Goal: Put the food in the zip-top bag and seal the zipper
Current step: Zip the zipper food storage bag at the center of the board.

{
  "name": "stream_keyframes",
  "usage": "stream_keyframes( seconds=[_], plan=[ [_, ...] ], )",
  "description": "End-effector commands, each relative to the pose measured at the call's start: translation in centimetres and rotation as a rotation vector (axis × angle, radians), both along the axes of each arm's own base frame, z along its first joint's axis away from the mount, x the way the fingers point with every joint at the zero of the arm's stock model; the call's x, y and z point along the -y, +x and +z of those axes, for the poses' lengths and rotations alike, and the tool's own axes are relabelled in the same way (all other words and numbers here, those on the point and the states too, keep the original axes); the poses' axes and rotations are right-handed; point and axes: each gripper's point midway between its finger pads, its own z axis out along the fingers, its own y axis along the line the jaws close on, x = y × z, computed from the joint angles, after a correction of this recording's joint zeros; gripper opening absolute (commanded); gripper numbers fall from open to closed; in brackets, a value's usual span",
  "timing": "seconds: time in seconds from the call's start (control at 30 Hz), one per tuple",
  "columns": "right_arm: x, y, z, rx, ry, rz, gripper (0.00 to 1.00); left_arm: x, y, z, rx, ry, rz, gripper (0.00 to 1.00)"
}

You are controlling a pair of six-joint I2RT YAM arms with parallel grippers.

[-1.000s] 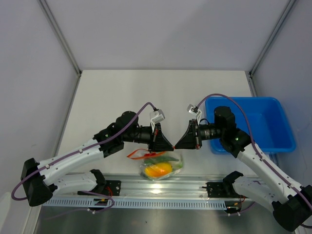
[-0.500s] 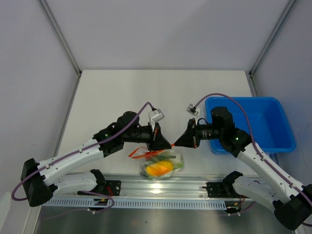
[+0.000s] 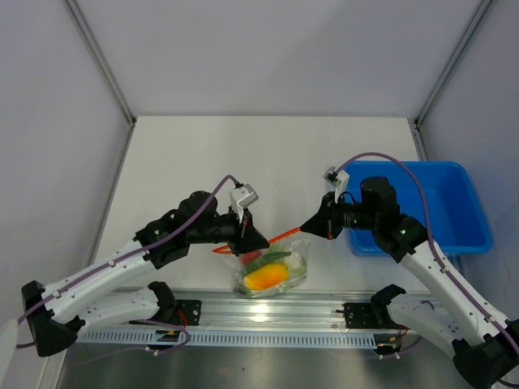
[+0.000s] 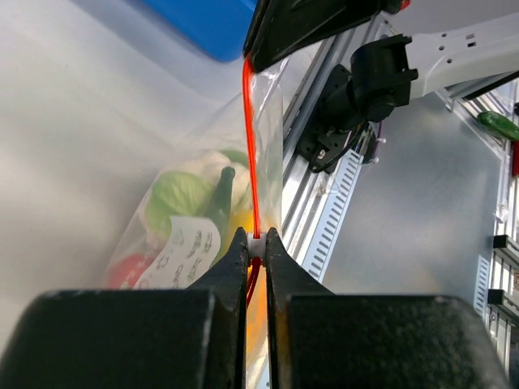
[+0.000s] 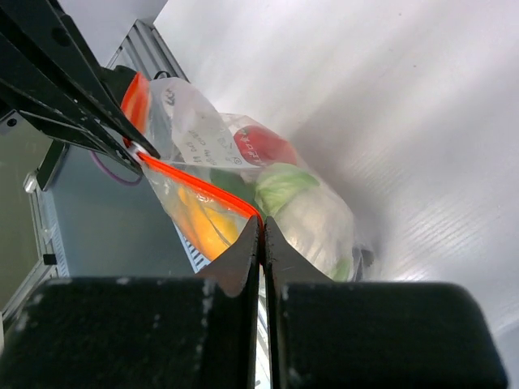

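**A:** From overhead, the left end effector [image 3: 259,245] and the right end effector [image 3: 302,232] face each other over the near part of the surface [image 3: 243,162]. The orange-red zipper [image 3: 281,237] is pulled straight between them.

**B:** The wrist cameras show the grips. The left one is pinched narrow on the zipper, with a small white tab [image 4: 256,244] caught between its tips.

**A:** The right one is clamped just as tight on the strip's other end.

**B:** The zip-top bag [image 3: 274,269] hangs below that line, just beyond the rail [image 3: 268,312]. The food [image 3: 263,280] inside looks mostly yellow-orange from above.

**A:** Up close there's more: a green leafy piece, a red one, and a white label on the plastic.

**B:** The blue tray [image 3: 454,212] sits well apart on the right. No view settles whether the mouth is sealed.
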Motion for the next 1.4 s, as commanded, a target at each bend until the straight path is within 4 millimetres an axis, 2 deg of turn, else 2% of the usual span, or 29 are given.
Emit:
stream_keyframes(
  seconds=[0.0,0.43,0.5,0.63,0.77,1.0,1.2,1.37],
  plan=[
    [1.2,1.7,1.7,0.090,-0.018,-0.084,0.00,-1.9,-0.6,0.7,0.027,0.017,0.027,0.01],
    [1.3,1.7,1.6,0.080,-0.015,-0.089,0.00,-8.2,-1.7,0.1,0.032,0.055,0.225,0.01],
    [1.3,1.7,1.4,0.076,-0.017,-0.090,0.00,-9.7,-2.2,-0.9,0.010,0.069,0.266,0.01],
    [1.3,1.6,1.4,0.074,-0.018,-0.088,0.00,-10.7,-2.5,-1.8,-0.012,0.089,0.301,0.01],
    [1.3,1.6,1.0,0.065,-0.021,-0.087,0.00,-11.8,-2.6,-1.8,-0.044,0.087,0.361,0.03],
    [1.2,1.9,0.5,0.055,-0.026,-0.093,0.00,-15.3,-2.1,-2.5,-0.095,0.138,0.558,0.01],
    [1.0,2.2,0.3,0.049,-0.029,-0.088,0.00,-16.9,-2.3,-2.4,-0.108,0.122,0.627,0.03],
    [0.6,2.2,0.3,0.039,-0.015,-0.072,0.00,-16.8,-2.4,-1.8,-0.098,0.081,0.622,0.15]
  ],
)
